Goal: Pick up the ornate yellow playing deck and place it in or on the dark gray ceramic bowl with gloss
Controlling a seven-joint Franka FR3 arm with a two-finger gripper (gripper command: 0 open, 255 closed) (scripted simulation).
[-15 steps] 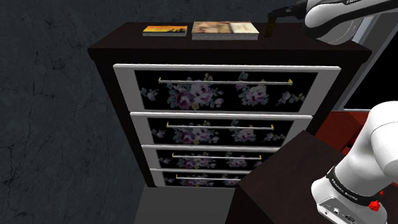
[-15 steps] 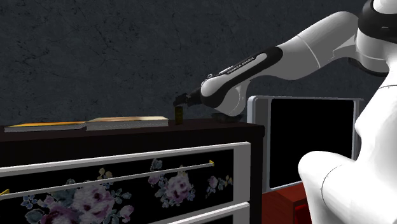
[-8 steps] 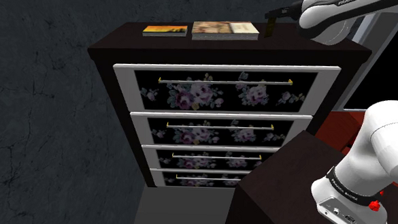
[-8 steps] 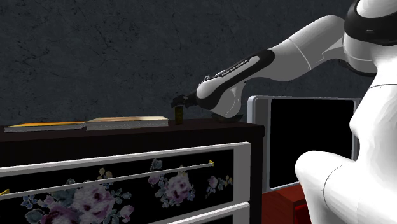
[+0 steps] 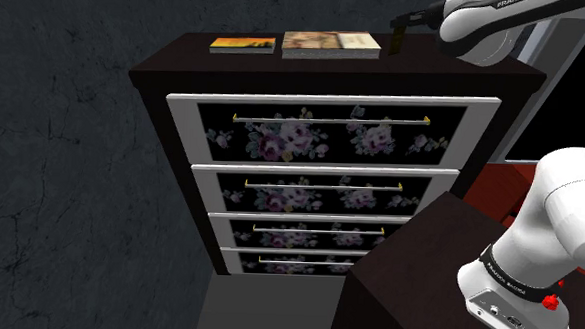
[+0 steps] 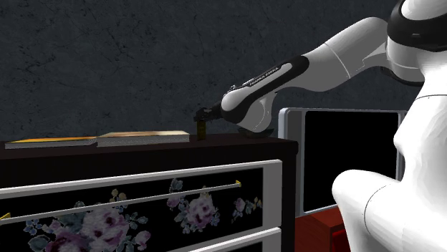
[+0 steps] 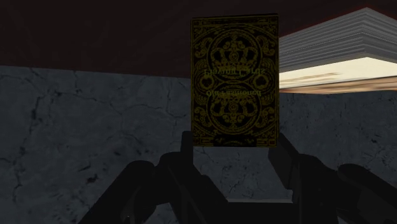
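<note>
The playing deck is a dark box with an ornate yellow pattern. It stands upright on the dark dresser top, near the larger book. My black gripper is shut on the deck, one finger against each narrow side at its upper end. In the shoulder view the gripper reaches in from the right over the deck at the dresser's far right. From the second exterior view the gripper sits on top of the deck, which still rests on the dresser.
Two flat books lie on the dresser: a large one beside the deck and a smaller one further to the shoulder view's left. Floral drawer fronts face the stand. A dark wall rises behind.
The arm shifted slightly toward the deck a second ago, then held still. The fingers have closed onto the deck's sides. The deck has not moved.
</note>
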